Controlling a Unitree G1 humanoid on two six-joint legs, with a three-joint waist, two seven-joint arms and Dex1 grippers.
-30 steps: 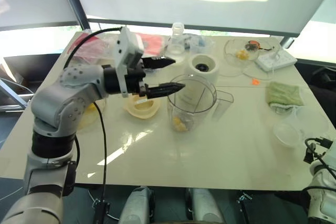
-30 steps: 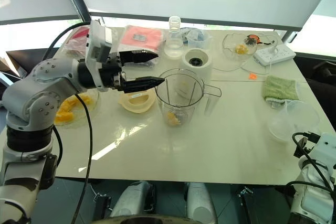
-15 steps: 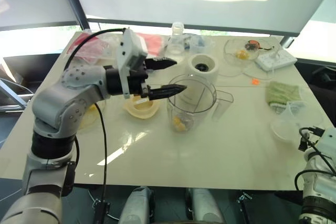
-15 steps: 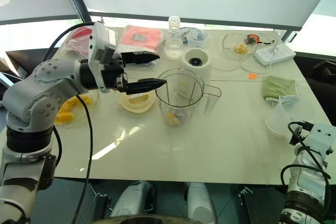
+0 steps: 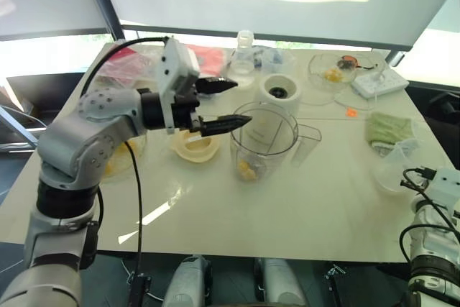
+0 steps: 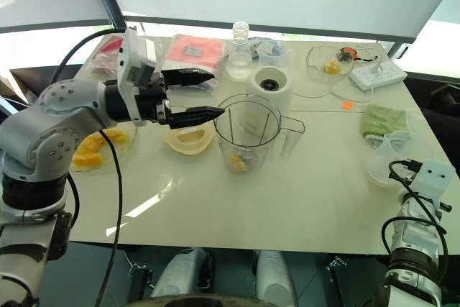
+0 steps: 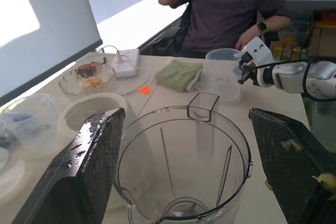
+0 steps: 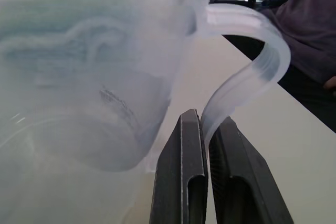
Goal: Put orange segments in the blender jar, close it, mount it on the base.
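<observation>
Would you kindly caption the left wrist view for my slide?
Open left gripper poised above the large clear ribbed plastic blender jar on the table.

Blender jar [image 6: 247, 133]: clear, ribbed, upright, lidless, handle away from plate. Orange segments [image 6: 237, 161]: few at jar bottom; more heaped on plate [image 6: 86, 150] well apart from jar. Base [image 6: 269, 86]: white, upright, dark socket up, just behind jar.

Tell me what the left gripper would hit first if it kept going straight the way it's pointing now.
Probably the blender jar. The open left gripper points level toward it, one finger at its near rim and the other reaching toward the white base; in the wrist view the jar's mouth sits right between the fingers. Depth is uncertain.
</observation>
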